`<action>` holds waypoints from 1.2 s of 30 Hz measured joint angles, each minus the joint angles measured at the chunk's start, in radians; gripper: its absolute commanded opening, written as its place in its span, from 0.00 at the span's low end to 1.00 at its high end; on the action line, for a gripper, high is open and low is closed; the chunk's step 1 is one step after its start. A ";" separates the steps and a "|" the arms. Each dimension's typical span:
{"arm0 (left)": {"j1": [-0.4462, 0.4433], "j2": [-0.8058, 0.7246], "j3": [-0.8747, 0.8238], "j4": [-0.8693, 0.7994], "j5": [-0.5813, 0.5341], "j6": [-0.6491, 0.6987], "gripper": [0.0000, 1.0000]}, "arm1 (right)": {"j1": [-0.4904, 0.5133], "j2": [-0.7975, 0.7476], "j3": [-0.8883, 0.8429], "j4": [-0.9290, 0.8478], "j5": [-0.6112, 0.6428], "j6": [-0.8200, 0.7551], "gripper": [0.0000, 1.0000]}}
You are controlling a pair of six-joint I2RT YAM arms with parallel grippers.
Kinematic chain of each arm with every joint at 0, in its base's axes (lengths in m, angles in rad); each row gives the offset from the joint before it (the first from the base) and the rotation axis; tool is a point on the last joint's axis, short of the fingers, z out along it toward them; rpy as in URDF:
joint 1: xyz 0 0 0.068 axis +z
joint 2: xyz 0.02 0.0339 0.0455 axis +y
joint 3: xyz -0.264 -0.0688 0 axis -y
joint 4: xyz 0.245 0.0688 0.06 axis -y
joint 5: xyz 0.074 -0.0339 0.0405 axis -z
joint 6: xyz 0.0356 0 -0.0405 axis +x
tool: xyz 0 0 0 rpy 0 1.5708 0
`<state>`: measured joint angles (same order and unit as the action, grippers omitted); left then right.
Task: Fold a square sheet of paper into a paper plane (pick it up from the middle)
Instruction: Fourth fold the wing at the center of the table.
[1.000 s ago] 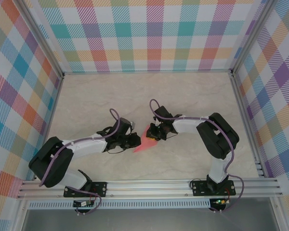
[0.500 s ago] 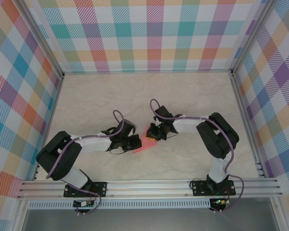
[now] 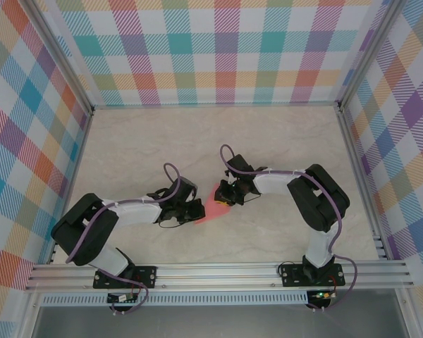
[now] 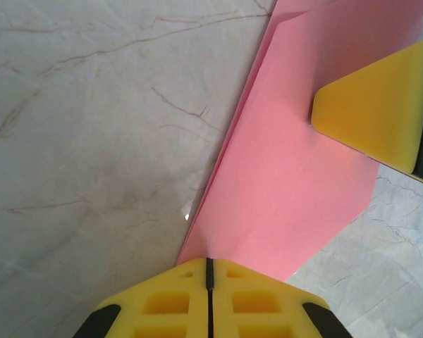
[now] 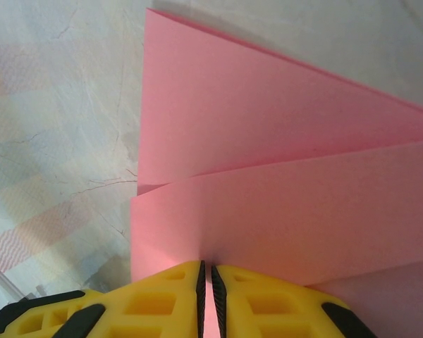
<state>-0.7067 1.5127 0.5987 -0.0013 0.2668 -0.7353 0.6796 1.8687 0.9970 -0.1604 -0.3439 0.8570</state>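
While the folded salmon-pink paper sheet (image 4: pixel 289 176) lies central on the desk (image 3: pixel 282 141), the left end effector (image 4: pixel 207 262) at its 9 o'clock and the right end effector (image 5: pixel 205 266) at 2 o'clock bear on it, fingers pressed together, apparently to flatten creases.

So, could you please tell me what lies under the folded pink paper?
The pale marbled table shows all round the paper, which lies on it. The paper's lower folded layers and the patch of table beneath are covered, so anything there cannot be seen.

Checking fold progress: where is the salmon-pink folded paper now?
The salmon-pink folded paper lies mid-table in the top view, between the left end effector and right end effector.
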 measured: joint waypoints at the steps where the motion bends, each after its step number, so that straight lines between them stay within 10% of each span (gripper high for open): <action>1: 0.000 -0.005 -0.006 0.002 0.000 0.001 0.07 | 0.000 0.000 0.000 0.000 -0.001 0.000 0.16; 36: 0.000 -0.101 -0.039 -0.112 0.020 0.013 0.07 | -0.007 0.006 0.002 0.002 -0.018 0.000 0.16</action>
<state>-0.7067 1.4117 0.5594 -0.1135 0.2867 -0.7219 0.6727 1.8751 0.9989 -0.1585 -0.3618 0.8570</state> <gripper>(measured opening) 0.076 0.160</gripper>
